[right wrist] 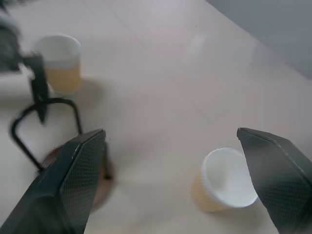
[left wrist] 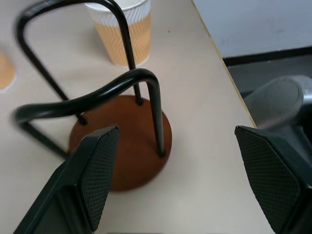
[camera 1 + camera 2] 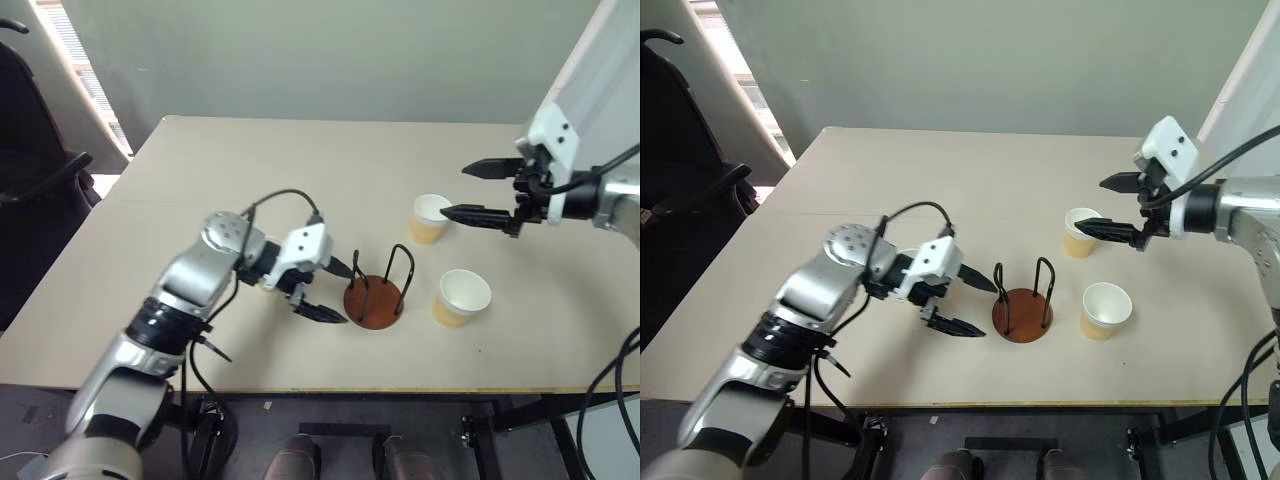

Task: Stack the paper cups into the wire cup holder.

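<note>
Beige table point(image 3: 300, 170) is carrying the wire cup holder point(image 3: 375, 295), sitting empty just beside the spread left gripper point(image 3: 332, 292). Right gripper point(image 3: 470, 192), also spread, is hovering over one paper cup point(image 3: 430, 218); another cup point(image 3: 461, 297) is standing below it.

place: office or lab — plain beige table point(image 3: 300, 180) | grey wall point(image 3: 330, 50) | black chair point(image 3: 30, 130)

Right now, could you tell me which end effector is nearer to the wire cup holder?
The left. The left end effector sits open just beside the wire cup holder, on the robot's left of it. The right end effector hangs open farther back by a paper cup.
</note>
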`<state>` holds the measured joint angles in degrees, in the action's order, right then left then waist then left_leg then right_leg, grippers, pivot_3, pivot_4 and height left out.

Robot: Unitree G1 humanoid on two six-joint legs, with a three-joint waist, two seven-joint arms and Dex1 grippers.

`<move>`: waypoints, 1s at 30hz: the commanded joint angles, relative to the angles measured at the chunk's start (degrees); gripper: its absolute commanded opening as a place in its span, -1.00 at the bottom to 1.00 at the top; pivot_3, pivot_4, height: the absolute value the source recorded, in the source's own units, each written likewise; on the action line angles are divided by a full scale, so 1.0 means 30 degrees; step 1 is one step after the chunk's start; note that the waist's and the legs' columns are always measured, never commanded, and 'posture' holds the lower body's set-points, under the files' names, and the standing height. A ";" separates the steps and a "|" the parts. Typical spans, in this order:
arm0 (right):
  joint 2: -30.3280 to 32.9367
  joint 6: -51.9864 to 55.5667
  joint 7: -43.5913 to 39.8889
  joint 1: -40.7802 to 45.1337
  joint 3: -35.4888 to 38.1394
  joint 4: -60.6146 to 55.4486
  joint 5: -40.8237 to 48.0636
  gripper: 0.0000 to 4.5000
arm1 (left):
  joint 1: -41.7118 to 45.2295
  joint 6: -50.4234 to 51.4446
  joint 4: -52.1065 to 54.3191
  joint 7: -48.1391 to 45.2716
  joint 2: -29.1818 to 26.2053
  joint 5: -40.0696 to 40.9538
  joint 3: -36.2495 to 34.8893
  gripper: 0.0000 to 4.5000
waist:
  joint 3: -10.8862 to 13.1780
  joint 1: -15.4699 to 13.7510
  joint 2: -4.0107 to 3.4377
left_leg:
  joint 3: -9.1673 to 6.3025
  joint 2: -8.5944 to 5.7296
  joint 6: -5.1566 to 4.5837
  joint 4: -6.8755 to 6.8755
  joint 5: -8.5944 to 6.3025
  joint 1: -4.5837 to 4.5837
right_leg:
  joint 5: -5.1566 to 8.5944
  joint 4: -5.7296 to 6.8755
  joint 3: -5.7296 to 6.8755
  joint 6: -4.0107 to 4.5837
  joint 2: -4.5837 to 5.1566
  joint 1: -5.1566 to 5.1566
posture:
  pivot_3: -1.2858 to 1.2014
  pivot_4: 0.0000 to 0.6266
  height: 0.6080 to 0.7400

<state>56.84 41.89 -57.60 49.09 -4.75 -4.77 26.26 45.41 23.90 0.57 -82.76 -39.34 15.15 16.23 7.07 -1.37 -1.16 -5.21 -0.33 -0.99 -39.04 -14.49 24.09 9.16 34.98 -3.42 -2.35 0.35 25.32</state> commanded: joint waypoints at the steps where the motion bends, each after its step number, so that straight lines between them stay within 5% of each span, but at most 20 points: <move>1: -0.0138 -0.2082 -0.0940 0.0881 -0.1333 0.1144 -0.2165 1.00 | 0.0394 0.0482 0.0867 0.0555 -0.0623 0.0818 -0.1705 0.81 | -0.0003 -0.0021 -0.0004 | -0.0005 0.0000 0.0000 0.0003 0.0000 0.0000 | 0.0003 0.0002 0.0005 0.0005 0.0002 -0.0003 | 0.03 -0.52 1.00; 11: -0.2783 -0.6675 -0.2619 0.3690 -0.5253 0.7536 -0.7789 1.00 | -0.0206 0.2951 0.0772 0.2264 -0.2359 0.2857 -0.5161 0.81 | -0.0003 0.0163 -0.0008 | -0.0010 0.0014 0.0006 0.0034 0.0001 0.0010 | 0.0015 0.0019 0.0017 0.0078 0.0001 0.0048 | 0.03 -0.52 1.00; 26: -0.6287 -1.2186 -0.2284 0.6535 -0.6633 1.7161 -1.3075 1.00 | -0.1712 0.3734 0.2445 0.4177 -0.2846 0.3606 -0.5692 0.81 | -0.0002 0.0207 -0.0010 | -0.0026 0.0014 0.0069 0.0147 0.0007 0.0044 | 0.0010 0.0023 0.0033 0.0156 0.0003 0.0136 | 0.03 -0.52 1.00; 30: -0.6759 -1.2785 -0.2316 0.6875 -0.6435 1.8267 -1.3611 0.59 | -0.1746 0.3722 0.2539 0.4356 -0.2810 0.3599 -0.5558 0.84 | -0.0002 0.0206 -0.0011 | -0.0027 0.0016 0.0112 0.0190 0.0025 0.0045 | 0.0006 0.0023 0.0035 0.0169 0.0004 0.0154 | 0.03 -0.52 1.00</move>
<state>36.24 4.81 -64.94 67.43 -24.85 49.80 -13.87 39.98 35.28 6.67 -70.05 -47.18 25.21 0.78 7.06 -0.75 -1.20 -5.30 -0.28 -0.60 -38.43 -14.39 24.22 9.18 35.04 -3.31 -1.84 0.36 25.79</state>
